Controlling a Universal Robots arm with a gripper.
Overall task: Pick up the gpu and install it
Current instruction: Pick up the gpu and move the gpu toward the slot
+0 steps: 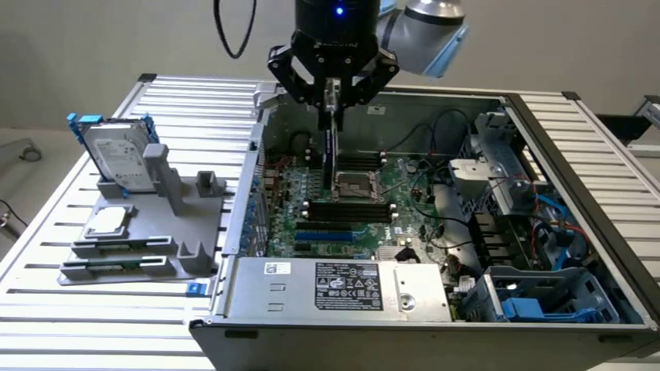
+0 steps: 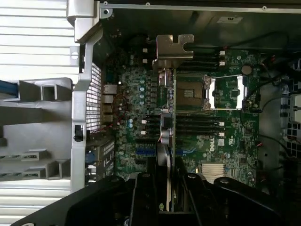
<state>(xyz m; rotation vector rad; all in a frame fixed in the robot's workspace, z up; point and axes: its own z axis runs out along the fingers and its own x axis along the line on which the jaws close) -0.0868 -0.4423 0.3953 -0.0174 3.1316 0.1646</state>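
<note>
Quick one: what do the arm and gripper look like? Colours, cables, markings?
Black gripper with angular linked fingers, under a black cylindrical wrist housing carrying a small blue light. Silver-grey rounded arm joint with pale blue cap. Black cable loops beside it. No markings readable.

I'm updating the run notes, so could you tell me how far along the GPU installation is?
Pick-up looks done: the gripper is shut on the gpu, holding it edge-down above the motherboard. Left: the card does not yet look seated in a slot.

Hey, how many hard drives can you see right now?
1: the hard drive stands in the gray holder, on the exterior view's left of the computer case. More may be hidden inside it.
</note>
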